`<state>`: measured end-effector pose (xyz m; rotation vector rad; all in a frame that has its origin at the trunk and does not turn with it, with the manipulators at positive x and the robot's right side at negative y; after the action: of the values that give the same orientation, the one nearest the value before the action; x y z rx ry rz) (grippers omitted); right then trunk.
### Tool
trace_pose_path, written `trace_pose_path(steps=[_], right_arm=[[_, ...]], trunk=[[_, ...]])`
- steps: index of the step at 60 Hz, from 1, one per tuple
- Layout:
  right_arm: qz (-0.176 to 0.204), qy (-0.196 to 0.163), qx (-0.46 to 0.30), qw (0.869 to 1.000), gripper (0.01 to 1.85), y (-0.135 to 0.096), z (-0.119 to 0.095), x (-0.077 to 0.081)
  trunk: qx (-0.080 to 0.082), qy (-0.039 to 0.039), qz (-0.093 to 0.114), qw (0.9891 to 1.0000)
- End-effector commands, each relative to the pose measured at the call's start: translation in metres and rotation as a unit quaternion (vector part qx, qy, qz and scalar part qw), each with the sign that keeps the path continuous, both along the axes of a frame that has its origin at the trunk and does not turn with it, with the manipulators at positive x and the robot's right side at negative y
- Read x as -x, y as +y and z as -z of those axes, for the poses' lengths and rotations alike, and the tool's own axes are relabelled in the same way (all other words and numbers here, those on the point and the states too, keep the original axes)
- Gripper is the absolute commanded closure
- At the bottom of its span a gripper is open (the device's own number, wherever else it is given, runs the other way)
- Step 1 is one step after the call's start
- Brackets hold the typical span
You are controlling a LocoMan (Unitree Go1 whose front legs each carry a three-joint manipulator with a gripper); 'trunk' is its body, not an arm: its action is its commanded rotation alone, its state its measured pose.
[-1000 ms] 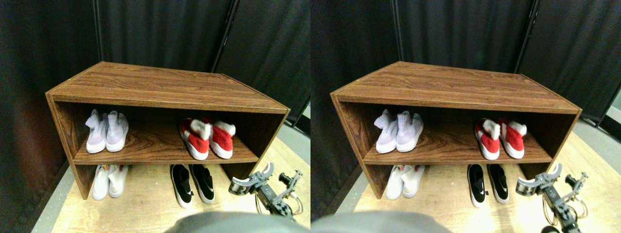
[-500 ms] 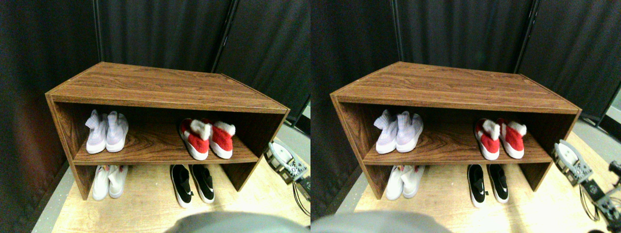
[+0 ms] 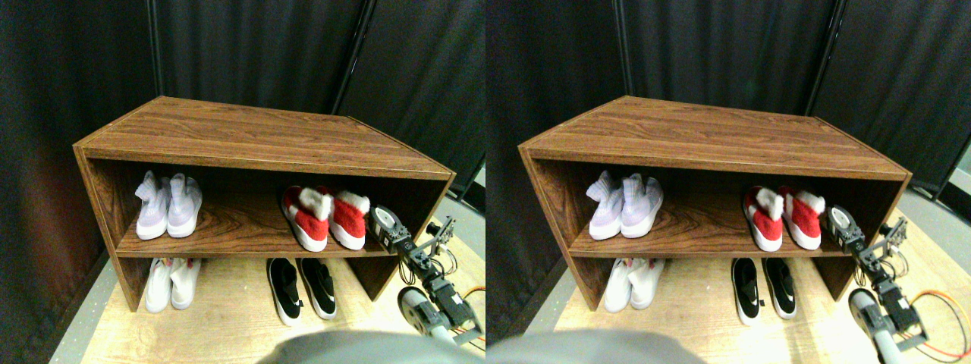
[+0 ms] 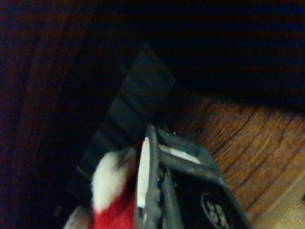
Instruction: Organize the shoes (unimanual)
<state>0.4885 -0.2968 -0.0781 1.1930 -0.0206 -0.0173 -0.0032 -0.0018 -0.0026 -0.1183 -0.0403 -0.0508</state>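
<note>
Fingers of the right gripper (image 3: 381, 222) are sitting at the right end of the wooden shoe rack's (image 3: 258, 140) middle shelf, just beside the outer red shoe with white fluffy trim (image 3: 348, 214); whether they are released or clenched cannot be told from either view. In the wrist view the dark jaw frame is lying right against the red knit and white fluff (image 4: 107, 191), with the rack's wood grain beyond it. That shoe's mate (image 3: 305, 214) is standing alongside it on the same shelf. Toward the rack's left end, the lavender pair (image 3: 168, 206) is resting on the middle shelf, toes pointing forward. Under the shelf, on the floor inside the rack, the white pair (image 3: 171, 282) is standing at the left and the black pair with white logos (image 3: 302, 287) is standing nearer the middle.
</note>
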Motion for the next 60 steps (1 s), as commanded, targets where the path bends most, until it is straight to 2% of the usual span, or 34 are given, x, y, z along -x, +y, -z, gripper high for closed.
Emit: trace_pose_path(steps=[1, 9, 16, 28, 33, 44, 48, 60], right_arm=[[0.004, -0.009, -0.011, 1.0, 1.8, -0.004, 0.005, -0.012], [0.028, 0.004, -0.024, 0.999, 1.8, -0.006, 0.013, -0.021], [0.031, 0.009, -0.029, 0.999, 1.8, -0.002, 0.015, -0.023], [-0.004, 0.017, -0.036, 0.999, 1.8, 0.016, 0.018, -0.023], [-0.036, 0.027, -0.02, 0.999, 1.8, 0.029, 0.019, -0.024], [-0.07, 0.04, -0.018, 0.997, 1.8, 0.051, 0.027, -0.025], [-0.073, 0.045, -0.021, 0.996, 1.8, 0.054, 0.029, -0.026], [-0.051, 0.05, -0.019, 0.997, 1.8, 0.055, 0.031, -0.024]], trunk=[[0.005, 0.0064, -0.005, 1.0], [0.006, 0.0063, -0.008, 0.9999], [0.007, 0.005, -0.009, 0.9999], [0.014, 0.007, -0.019, 0.9997], [0.018, 0.0085, -0.024, 0.9995], [0.025, 0.0099, -0.034, 0.999], [0.027, 0.0089, -0.036, 0.999], [0.025, 0.0095, -0.034, 0.9991]])
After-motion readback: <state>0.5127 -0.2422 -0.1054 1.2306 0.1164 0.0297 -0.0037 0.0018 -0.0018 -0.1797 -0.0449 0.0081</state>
